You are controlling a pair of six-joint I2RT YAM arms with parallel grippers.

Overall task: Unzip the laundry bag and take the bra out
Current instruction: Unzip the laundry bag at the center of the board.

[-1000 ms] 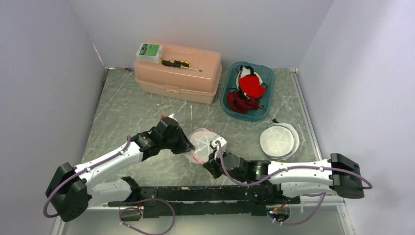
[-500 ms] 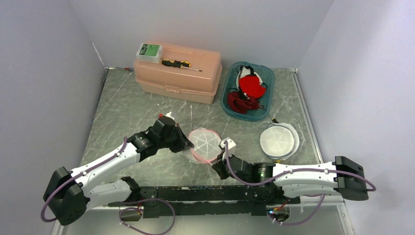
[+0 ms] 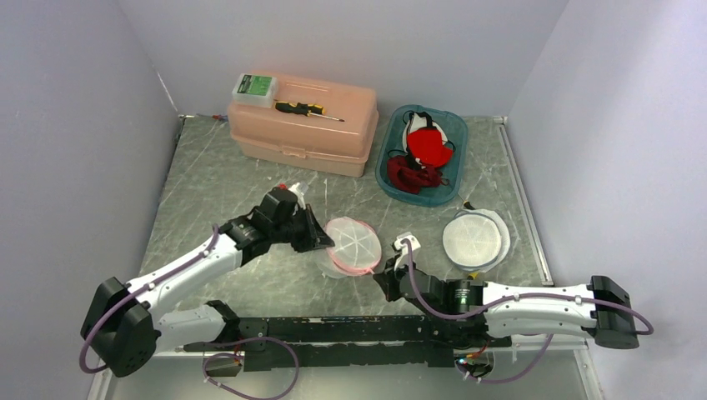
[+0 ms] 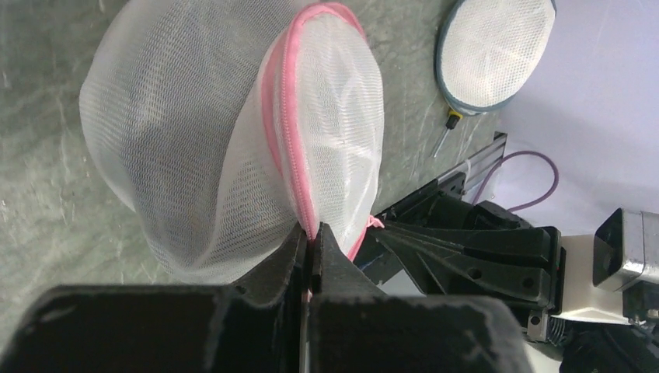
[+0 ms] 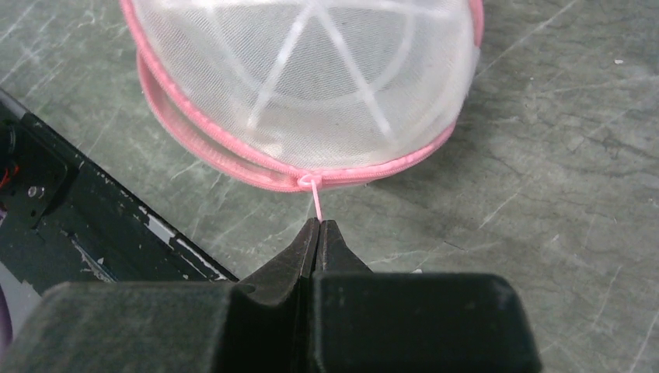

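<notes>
The laundry bag (image 3: 357,243) is a round white mesh pouch with a pink zipper rim, lying mid-table between my two grippers. My left gripper (image 3: 328,245) is at its left side. In the left wrist view this gripper (image 4: 312,233) is shut on the pink zipper rim (image 4: 284,132), and the bag (image 4: 179,148) bulges up in front of it. My right gripper (image 5: 319,224) is shut on the thin pink zipper pull (image 5: 313,190), which runs taut from the bag's near edge (image 5: 311,78). In the top view it (image 3: 385,275) sits at the bag's near right. The bra is hidden.
A peach toolbox (image 3: 304,129) stands at the back with a screwdriver (image 3: 308,109) and a green-labelled box (image 3: 254,88) on it. A teal tray (image 3: 382,171) holds red and white garments. A second grey-rimmed mesh bag (image 3: 475,240) lies right. A black rail (image 3: 350,329) lines the near edge.
My left gripper has shut on the bag's pink rim. The right gripper has drawn rightward with the zipper pull, and the bag has shifted slightly right and tilted up.
</notes>
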